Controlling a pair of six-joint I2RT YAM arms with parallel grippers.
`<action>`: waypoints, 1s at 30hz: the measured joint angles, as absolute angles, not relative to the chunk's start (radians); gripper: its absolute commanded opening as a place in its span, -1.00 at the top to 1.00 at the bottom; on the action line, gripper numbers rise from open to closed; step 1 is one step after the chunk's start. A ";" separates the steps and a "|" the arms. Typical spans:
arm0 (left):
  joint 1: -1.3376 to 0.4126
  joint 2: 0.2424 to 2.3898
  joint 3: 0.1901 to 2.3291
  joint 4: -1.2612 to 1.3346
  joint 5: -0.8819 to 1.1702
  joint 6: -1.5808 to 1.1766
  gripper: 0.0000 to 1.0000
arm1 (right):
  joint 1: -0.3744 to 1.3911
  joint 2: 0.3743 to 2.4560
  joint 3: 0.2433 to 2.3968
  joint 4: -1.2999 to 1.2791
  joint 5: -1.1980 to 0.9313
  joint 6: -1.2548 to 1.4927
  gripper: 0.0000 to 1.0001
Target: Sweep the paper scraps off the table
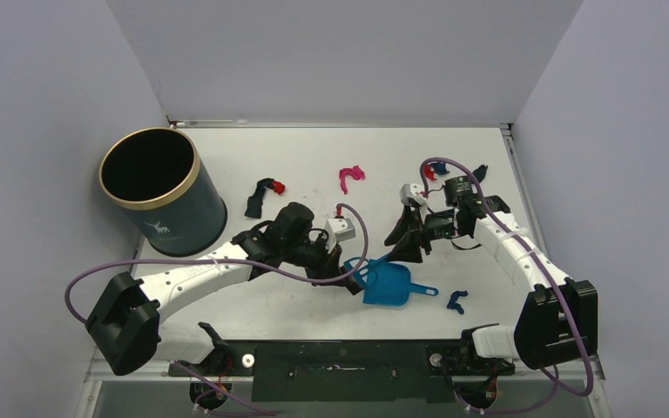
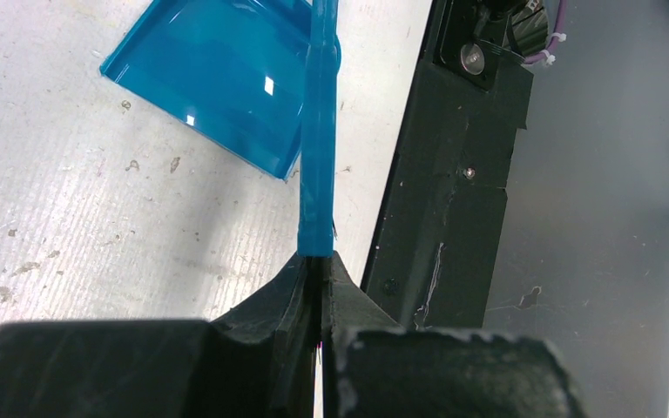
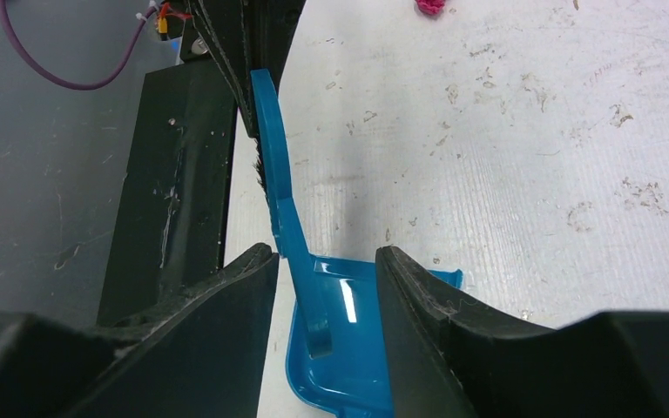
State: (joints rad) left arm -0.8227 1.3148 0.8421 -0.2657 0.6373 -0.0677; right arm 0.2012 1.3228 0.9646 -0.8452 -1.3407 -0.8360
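left hand (image 1: 347, 279): clamped tight on the bristle end of the blue brush (image 2: 318, 157), with no gap between its fingers.
right hand (image 3: 324, 287): fingers apart, straddling the brush's handle just above the dustpan (image 1: 389, 285); a gap shows beside the handle, so it has hold of nothing.
paper scraps (image 1: 351, 177): scattered on the counter (image 1: 314, 148). A pink one lies mid-back, a black and red pair (image 1: 261, 196) near the dark bin (image 1: 161, 187), red and blue bits (image 1: 440, 167) behind the right arm, and a blue one (image 1: 457, 300) just right of the dustpan.
dustpan: flat on the counter between the two hands.
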 measured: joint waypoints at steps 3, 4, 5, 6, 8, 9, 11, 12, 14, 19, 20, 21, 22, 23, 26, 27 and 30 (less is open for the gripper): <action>-0.821 1.309 0.842 -0.266 0.635 -0.069 1.00 | 0.201 1.323 0.965 -0.845 -1.340 -0.837 0.02; -0.818 1.307 0.842 -0.266 0.635 -0.070 1.00 | 0.200 1.323 0.965 -0.845 -1.340 -0.837 0.02; -0.817 1.306 0.842 -0.266 0.634 -0.070 1.00 | 0.199 1.323 0.965 -0.845 -1.340 -0.839 0.02; -0.815 1.304 0.842 -0.266 0.634 -0.070 1.00 | 0.197 1.323 0.965 -0.845 -1.340 -0.841 0.05; -0.812 1.301 0.842 -0.266 0.633 -0.071 1.00 | 0.197 1.323 0.965 -0.845 -1.340 -0.841 0.12; -0.810 1.300 0.842 -0.266 0.633 -0.072 1.00 | 0.197 1.324 0.965 -0.845 -1.340 -0.841 0.17; -0.809 1.299 0.842 -0.266 0.633 -0.074 1.00 | 0.197 1.329 0.965 -0.845 -1.341 -0.844 0.23; -0.808 1.299 0.842 -0.266 0.633 -0.074 1.00 | 0.197 1.333 0.965 -0.846 -1.341 -0.844 0.25; -0.805 1.299 0.842 -0.266 0.633 -0.075 1.00 | 0.197 1.339 0.965 -0.846 -1.341 -0.845 0.28; -0.803 1.299 0.842 -0.265 0.633 -0.075 1.00 | 0.197 1.339 0.965 -0.846 -1.341 -0.847 0.31; -0.802 1.299 0.842 -0.266 0.633 -0.075 1.00 | 0.197 1.339 0.965 -0.846 -1.342 -0.848 0.31; -0.802 1.298 0.842 -0.266 0.633 -0.075 1.00 | 0.197 1.339 0.965 -0.846 -1.342 -0.848 0.33; -0.801 1.298 0.842 -0.265 0.633 -0.075 1.00 | 0.197 1.340 0.965 -0.846 -1.342 -0.848 0.35; -0.801 1.297 0.842 -0.266 0.633 -0.075 1.00 | 0.197 1.340 0.965 -0.846 -1.343 -0.848 0.39; -0.797 1.294 0.842 -0.265 0.633 -0.075 1.00 | 0.197 1.343 0.965 -0.846 -1.344 -0.848 0.39; -0.796 1.292 0.842 -0.265 0.633 -0.075 1.00 | 0.197 1.346 0.965 -0.846 -1.345 -0.848 0.38; -0.796 1.288 0.842 -0.265 0.632 -0.077 1.00 | 0.197 1.358 0.965 -0.846 -1.349 -0.848 0.38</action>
State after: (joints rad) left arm -0.7963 1.2884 0.8421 -0.2653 0.6323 -0.0769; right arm 0.1967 1.3579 0.9646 -0.8459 -1.3495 -0.8478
